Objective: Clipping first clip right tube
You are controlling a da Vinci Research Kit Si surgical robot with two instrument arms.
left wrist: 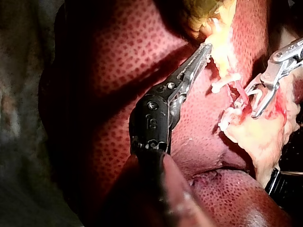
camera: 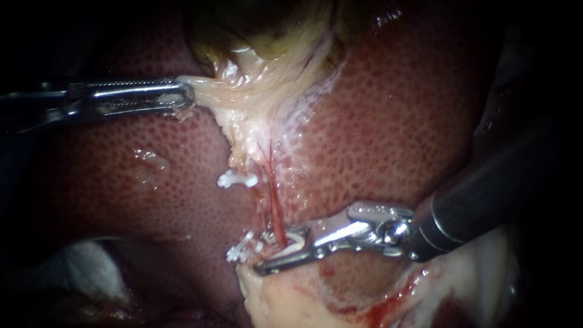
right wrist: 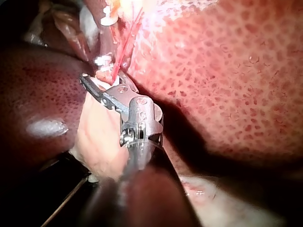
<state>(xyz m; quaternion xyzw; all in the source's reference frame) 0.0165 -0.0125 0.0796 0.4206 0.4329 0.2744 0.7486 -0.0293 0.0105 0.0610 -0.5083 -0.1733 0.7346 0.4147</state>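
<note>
Mottled dark-red liver [camera: 395,133] fills the background. The left instrument [camera: 188,97] has its jaws clamped on pale yellowish gallbladder tissue [camera: 255,91]. The right instrument [camera: 282,250] has its jaws wide apart, carrying a white plastic clip [camera: 296,238] astride the thin red right tube [camera: 276,206].

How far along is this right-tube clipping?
Done: upper clip and lower clip sit beside the red tube; left instrument grips pale tissue under the gallbladder. In hand: right instrument holds a new clip around that tube, not yet closed. Left: closing it, releasing.
</note>
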